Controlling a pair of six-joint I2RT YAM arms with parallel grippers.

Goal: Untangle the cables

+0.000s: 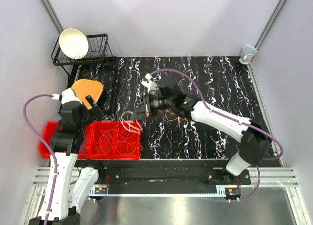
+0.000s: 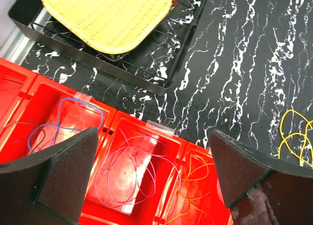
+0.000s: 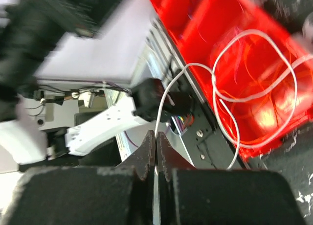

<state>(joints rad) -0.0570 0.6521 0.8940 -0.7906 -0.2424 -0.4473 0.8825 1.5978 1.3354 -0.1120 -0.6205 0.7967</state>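
Right wrist: right end effector [image 3: 156,157] pinches whitish cable [image 3: 165,99].

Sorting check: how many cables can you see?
6: blue, purple, orange and dark brown in the red bins, yellow on the mat, white in the right gripper. More may be hidden.

Bare mat [image 1: 230,83] gives passage between the right arm [image 1: 220,118] and the cup [image 1: 248,53]; leftward, red bins [image 1: 115,139], a black tray [image 2: 122,73], a wire rack [image 1: 83,51] and a white cable [image 3: 167,95] hanging from the right end effector [image 3: 156,137] crowd the way.
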